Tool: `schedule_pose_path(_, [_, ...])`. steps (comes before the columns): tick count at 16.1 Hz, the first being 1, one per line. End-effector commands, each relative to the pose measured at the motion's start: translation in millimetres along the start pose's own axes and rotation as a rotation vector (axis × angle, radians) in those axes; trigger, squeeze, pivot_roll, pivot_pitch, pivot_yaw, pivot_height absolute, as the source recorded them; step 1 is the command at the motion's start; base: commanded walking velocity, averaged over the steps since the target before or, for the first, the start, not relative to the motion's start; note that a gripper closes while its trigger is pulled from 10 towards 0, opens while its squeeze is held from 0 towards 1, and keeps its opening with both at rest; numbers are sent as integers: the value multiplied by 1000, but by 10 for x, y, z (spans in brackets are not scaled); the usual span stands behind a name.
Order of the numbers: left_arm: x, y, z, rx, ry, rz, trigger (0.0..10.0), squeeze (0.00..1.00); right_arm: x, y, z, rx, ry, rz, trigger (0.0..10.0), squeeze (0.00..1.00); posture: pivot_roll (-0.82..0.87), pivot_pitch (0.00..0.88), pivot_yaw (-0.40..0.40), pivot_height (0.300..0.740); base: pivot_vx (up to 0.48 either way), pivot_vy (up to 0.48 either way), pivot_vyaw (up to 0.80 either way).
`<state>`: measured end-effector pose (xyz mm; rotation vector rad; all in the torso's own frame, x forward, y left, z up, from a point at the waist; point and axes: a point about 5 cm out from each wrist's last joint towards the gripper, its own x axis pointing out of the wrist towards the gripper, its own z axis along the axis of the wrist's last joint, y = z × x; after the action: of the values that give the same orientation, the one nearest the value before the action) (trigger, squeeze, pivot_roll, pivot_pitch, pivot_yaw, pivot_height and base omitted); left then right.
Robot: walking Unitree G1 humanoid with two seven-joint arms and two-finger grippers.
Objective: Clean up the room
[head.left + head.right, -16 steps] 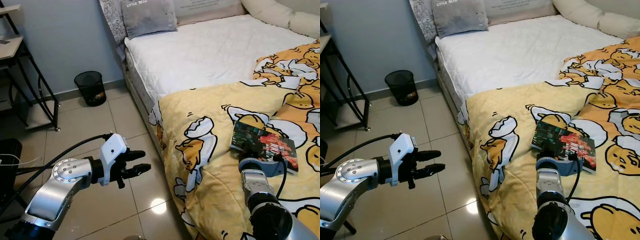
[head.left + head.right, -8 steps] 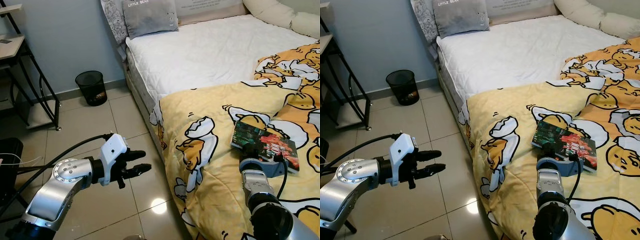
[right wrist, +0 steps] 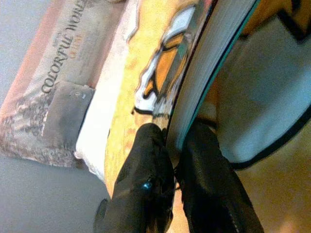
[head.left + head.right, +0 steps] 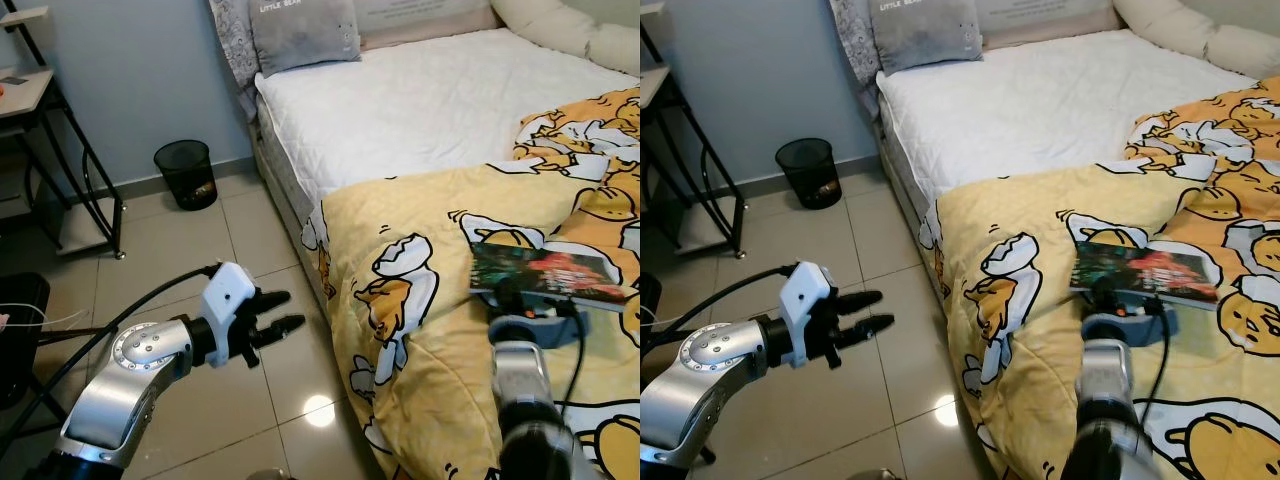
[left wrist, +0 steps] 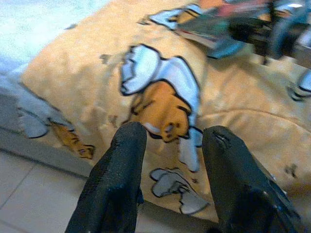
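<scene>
While the right gripper [image 3: 167,160] pinches the book's [image 4: 545,272] near edge above the yellow blanket [image 4: 420,350], its fingertips hidden beneath, the left gripper [image 4: 285,311] hangs spread over the floor [image 4: 200,270]

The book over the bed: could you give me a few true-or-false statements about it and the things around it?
1. The right gripper is shut on the book's edge. True.
2. The book lies on the white mattress. False: it is held just above the yellow duvet.
3. The left gripper holds a pillow. False: it is open and empty above the floor tiles.
4. A black wastebasket stands by the wall. True.
</scene>
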<state>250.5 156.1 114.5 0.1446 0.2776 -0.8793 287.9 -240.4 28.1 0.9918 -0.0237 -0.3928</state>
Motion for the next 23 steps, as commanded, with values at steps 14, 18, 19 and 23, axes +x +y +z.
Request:
schedule_pose_path(14, [70,123,92,-10,-72,448,10000,0,-367,620,-8,-816,-143,126,10000,0,-24,0,23,740,0,0,0])
schedule_pose_path(18, [84,172,116,-21,-95,469,10000,0,-311,721,-48,-838,-118,159,10000,0,-27,0,8,740,0,0,0])
schedule_pose_path(19, [92,184,142,-34,-113,470,10000,0,-300,736,-51,-838,-113,162,10000,0,-34,0,8,740,0,0,0])
schedule_pose_path(23, [162,178,130,-16,-98,460,10000,0,-249,772,-60,-837,-92,195,10000,0,-17,0,4,740,0,0,0])
